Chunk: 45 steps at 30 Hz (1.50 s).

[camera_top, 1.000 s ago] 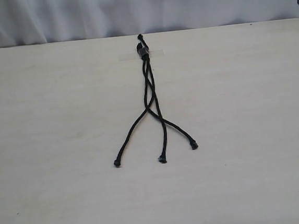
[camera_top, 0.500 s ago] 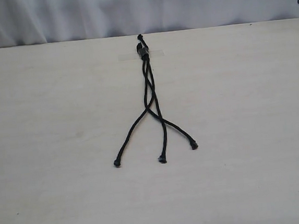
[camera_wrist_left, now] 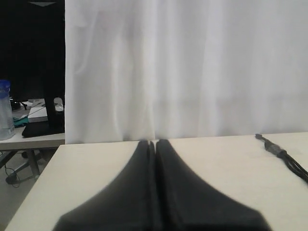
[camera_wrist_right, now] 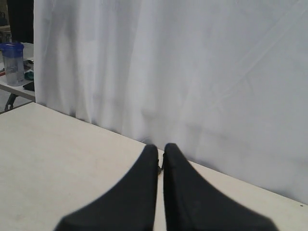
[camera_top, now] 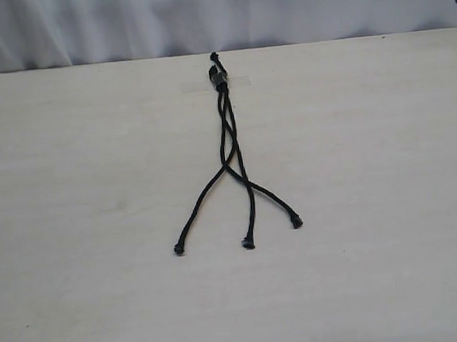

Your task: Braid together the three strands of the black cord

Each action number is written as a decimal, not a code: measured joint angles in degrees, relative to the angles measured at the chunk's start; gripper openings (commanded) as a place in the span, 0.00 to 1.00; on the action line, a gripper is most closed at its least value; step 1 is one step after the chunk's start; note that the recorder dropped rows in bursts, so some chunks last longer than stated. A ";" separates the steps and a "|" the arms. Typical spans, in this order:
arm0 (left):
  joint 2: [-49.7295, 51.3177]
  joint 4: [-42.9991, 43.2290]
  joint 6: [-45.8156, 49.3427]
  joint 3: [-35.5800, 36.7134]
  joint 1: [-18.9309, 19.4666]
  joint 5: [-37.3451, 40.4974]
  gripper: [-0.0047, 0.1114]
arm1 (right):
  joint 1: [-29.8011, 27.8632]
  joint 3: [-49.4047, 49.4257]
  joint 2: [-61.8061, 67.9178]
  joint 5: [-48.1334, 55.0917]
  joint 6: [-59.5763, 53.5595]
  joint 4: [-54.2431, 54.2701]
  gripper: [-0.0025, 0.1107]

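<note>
Laid lengthwise mid-table [camera_top: 74,232]: black cord [camera_top: 229,165], knotted top taped toward the curtain [camera_top: 199,13], 3 strands [camera_top: 202,204] fanning away from it. Left gripper [camera_wrist_left: 154,147] and right gripper [camera_wrist_right: 160,151] pinched closed, holding nothing.

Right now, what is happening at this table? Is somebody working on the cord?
Nothing is touching it at this moment. The black cord lies on the table, its bound top held down by clear tape near the curtain side. The three strands cross loosely, then spread apart with free ends; no real braid is made yet. The left gripper and the right gripper are both shut, empty, and away from the cord.
</note>
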 measured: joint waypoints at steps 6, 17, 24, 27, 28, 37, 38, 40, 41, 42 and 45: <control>0.00 -0.17 0.36 0.00 0.00 2.37 0.04 | 0.00 0.00 0.00 0.00 0.00 0.00 0.06; 0.00 -3.15 5.32 0.00 0.00 8.56 0.04 | 0.00 0.00 -0.12 -0.42 0.00 0.00 0.06; 0.00 -3.15 5.45 0.00 0.00 9.20 0.04 | 0.00 0.00 -0.12 -0.42 0.00 0.00 0.06; 0.00 -3.15 5.45 0.00 0.00 9.20 0.04 | 0.00 0.00 -0.12 -0.42 0.00 0.00 0.06; 0.00 -3.15 5.45 0.00 0.00 9.20 0.04 | 0.00 0.00 -0.12 -0.42 0.00 0.00 0.06; 0.00 -3.24 5.45 0.00 0.00 9.20 0.04 | 0.00 0.00 -0.12 -0.42 0.00 0.00 0.06; 0.00 -3.24 5.45 0.00 0.00 9.20 0.04 | 0.00 0.00 -0.12 -0.42 0.00 0.00 0.06; 0.00 -3.24 5.45 0.00 0.00 9.20 0.04 | 0.00 0.00 -0.12 -0.42 0.00 0.00 0.06; 0.00 -3.24 5.45 0.00 0.00 9.20 0.04 | 0.00 0.00 -0.12 -0.42 0.00 0.00 0.06; 0.00 -3.24 5.45 0.00 0.00 9.20 0.04 | 0.00 0.00 -0.12 -0.42 0.00 0.26 0.06; 0.00 -3.24 5.45 0.00 0.00 9.20 0.04 | 0.00 0.00 -0.22 -0.72 0.00 0.26 0.06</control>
